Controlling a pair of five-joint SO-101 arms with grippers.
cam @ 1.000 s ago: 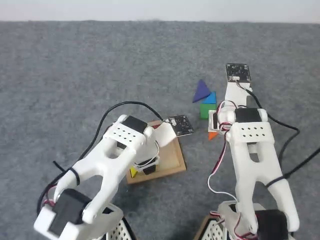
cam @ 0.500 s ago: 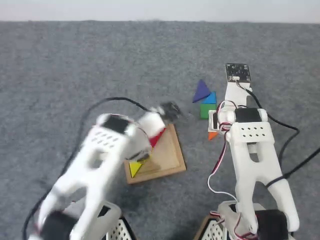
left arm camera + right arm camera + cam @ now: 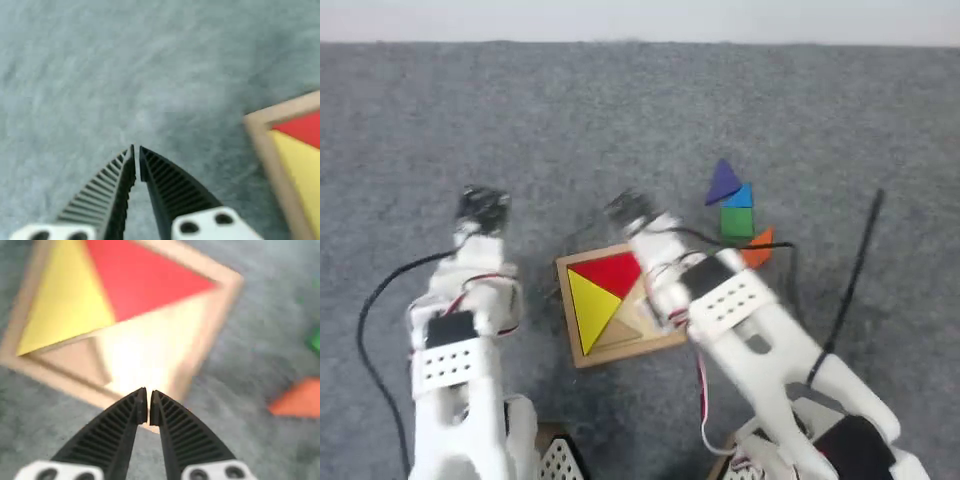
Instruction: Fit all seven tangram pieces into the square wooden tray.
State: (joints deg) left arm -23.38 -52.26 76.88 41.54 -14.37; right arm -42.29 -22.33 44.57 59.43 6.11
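Nearest, L arm (image 3: 450, 345) stands to one side of the wooden tray (image 3: 630, 350). The left jaws are together w/ nothing in them, over bare grey worktop (image 3: 470, 110) just beside a tray corner. R arm (image 3: 745, 310) leans in over the tray's other side. The right jaws are also together and empty, tips above the tray's rim by the bare wood.

Next out, the tray itself: yellow triangle (image 3: 590, 305) and red triangle (image 3: 612, 272) lie flat inside, edge to edge, filling approx. half the square. A small wood-coloured triangle lies beside the yellow one. The rest of the tray's floor is bare wood, partly under the R arm.

Farther: orange parallelogram (image 3: 757, 250) on the worktop near the tray. Beyond it, green square (image 3: 737, 221), blue piece (image 3: 740, 196) and purple triangle (image 3: 723, 182) touch in a short row.

Judgement: 3 of 7 in the tray, both big ones and a small one, and 4 loose. That makes all seven. Early stage, smaller pcs left. A pick-up from the loose group looks next.
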